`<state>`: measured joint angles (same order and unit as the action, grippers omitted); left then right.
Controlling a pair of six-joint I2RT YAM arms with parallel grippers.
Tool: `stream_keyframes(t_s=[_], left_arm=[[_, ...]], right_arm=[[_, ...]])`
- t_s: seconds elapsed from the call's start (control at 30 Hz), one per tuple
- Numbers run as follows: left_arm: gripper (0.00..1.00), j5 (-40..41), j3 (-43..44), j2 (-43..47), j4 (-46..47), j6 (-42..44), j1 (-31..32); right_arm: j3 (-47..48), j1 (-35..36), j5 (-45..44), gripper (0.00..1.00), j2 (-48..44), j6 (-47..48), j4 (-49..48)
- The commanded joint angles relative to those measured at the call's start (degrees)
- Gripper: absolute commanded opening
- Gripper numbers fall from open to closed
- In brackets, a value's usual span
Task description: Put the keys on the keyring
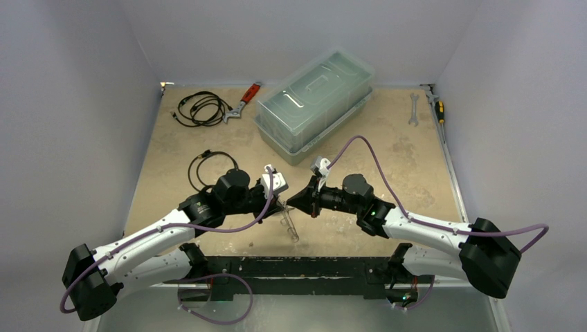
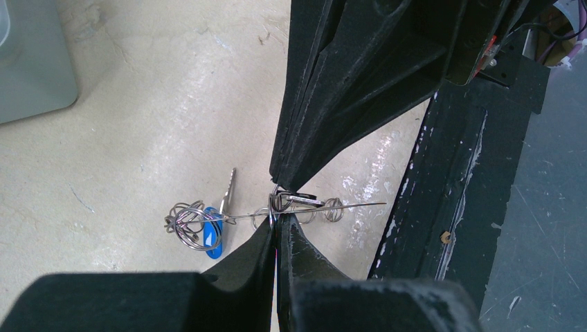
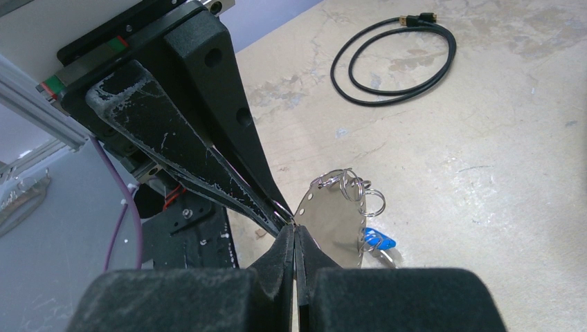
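- The left pincer [image 2: 277, 232] is clenching shut on the rim of the keyring [image 2: 360, 206], its two fingers pressed together with only the thin metal edge between them.
- The right pincer [image 3: 296, 238] is also squeezing tight on the keyring's rim, tip to tip with the left pincer at almost the same spot.
- The keyring is hanging between the two arms over the near middle of the tabletop [image 1: 415, 166]. From the left wrist it is showing edge-on as a thin line, and from the right wrist as a shiny oval.
- Whether its lower edge is touching the tabletop cannot be told.
- Several small split rings [image 3: 354, 187] are sitting along the keyring's rim, bunched on the side away from the pincers.
- The key with the blue tag [image 3: 377, 241] is dangling among those rings at the keyring's far edge.
- A looped black cable [image 3: 394, 59] is lying on the tabletop beyond the left arm.
- A second coiled cable [image 1: 201, 107] and a red-handled wrench [image 1: 242, 102] are resting near the far left corner.
- A clear lidded plastic box [image 1: 315, 104] is sitting at the far middle.
- A plain wrench [image 1: 413, 108] and a screwdriver [image 1: 437, 111] are lying by the far right wall.
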<state>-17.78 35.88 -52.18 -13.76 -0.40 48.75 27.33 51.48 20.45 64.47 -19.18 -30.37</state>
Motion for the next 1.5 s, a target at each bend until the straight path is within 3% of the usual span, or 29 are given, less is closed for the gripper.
stream_keyframes(t_s=[0.0,0.33,0.5,0.67,0.7,0.93,1.33,1.47], left_arm=[[0.00,-1.29,0.16,0.68,3.08,0.14,-0.01],[0.00,-1.12,0.18,0.98,3.06,0.14,-0.01],[0.00,-1.17,0.16,1.03,3.08,0.14,-0.04],[0.00,-1.21,0.16,1.11,3.10,0.14,-0.06],[0.00,-1.21,0.16,1.06,3.12,0.14,-0.06],[0.00,-1.39,0.22,1.27,3.11,0.14,-0.06],[0.00,-3.49,0.24,3.27,3.73,0.14,-0.03],[0.00,-3.60,0.24,3.80,3.82,0.14,0.02]], right_arm=[[1.58,0.11,-1.82,0.00,-0.92,1.16,-0.50],[1.84,0.11,-1.31,0.03,-0.66,0.66,0.31],[2.48,0.13,-1.68,0.27,-0.88,0.55,0.93],[2.90,0.11,-2.78,0.65,-1.75,0.46,1.42],[2.90,0.11,-3.29,0.69,-2.08,0.39,1.45],[-1.30,0.11,-9.93,0.76,-5.50,0.21,-3.86],[-2.89,0.12,-5.64,0.75,-9.96,3.97,-3.28],[-2.80,0.12,-5.59,0.87,-10.67,4.76,-2.10]])
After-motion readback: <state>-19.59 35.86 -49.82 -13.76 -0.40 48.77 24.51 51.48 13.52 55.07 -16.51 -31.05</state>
